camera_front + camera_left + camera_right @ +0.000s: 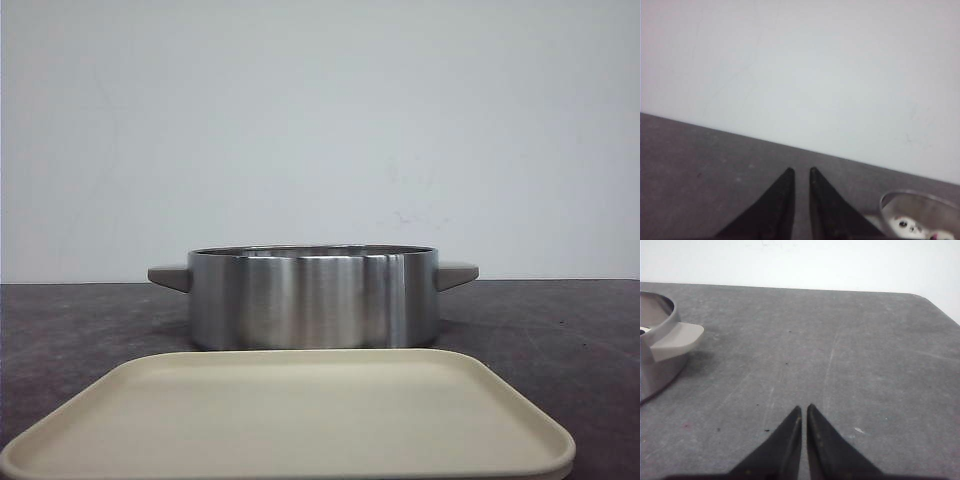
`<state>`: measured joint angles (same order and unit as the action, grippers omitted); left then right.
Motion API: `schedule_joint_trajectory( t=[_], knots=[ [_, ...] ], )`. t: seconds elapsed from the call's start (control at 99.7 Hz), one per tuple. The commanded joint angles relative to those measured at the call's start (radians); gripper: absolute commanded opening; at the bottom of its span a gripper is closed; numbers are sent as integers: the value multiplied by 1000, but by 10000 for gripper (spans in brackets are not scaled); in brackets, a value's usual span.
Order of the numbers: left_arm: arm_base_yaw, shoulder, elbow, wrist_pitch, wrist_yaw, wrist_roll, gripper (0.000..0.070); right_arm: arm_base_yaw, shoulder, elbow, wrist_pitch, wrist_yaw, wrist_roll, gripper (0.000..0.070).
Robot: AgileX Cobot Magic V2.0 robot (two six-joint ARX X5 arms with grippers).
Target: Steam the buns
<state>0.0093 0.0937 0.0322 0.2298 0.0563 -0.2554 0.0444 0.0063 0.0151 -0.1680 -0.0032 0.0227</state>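
We see one panda bun (903, 225) already down inside the steel pot (313, 297), which stands mid-table beyond the empty cream tray (290, 415). The left gripper (800, 172) hangs left of the pot, the right gripper (804, 409) to its right near the handle (676, 340). Both are nearly pinched together, holding nothing, over bare dark table (840, 340). Neither looks clearly nearer.

I see a steel pot (312, 297) at center frame on the dark grey tabletop (80, 330), a beige handle (456, 273) sticking out on each side. A cream tray (290, 415) fills the lower frame just in front of it. A plain white wall (320, 120) covers the upper half.
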Motion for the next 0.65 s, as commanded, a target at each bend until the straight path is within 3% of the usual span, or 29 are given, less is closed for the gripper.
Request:
schedule_joint_trajectory(
  t=[0.0, 0.171, 0.642],
  knots=[
    [5, -24, -19, -18, 8, 42, 16, -2, -2, -4, 11, 3, -7, 10],
    [5, -90, -18, -234, 8, 85, 16, -2, -2, -4, 11, 3, -7, 10],
    [-19, -91, -19, -419, 4, 180, 15, -2, -2, -4, 11, 3, -7, 10]
  ],
)
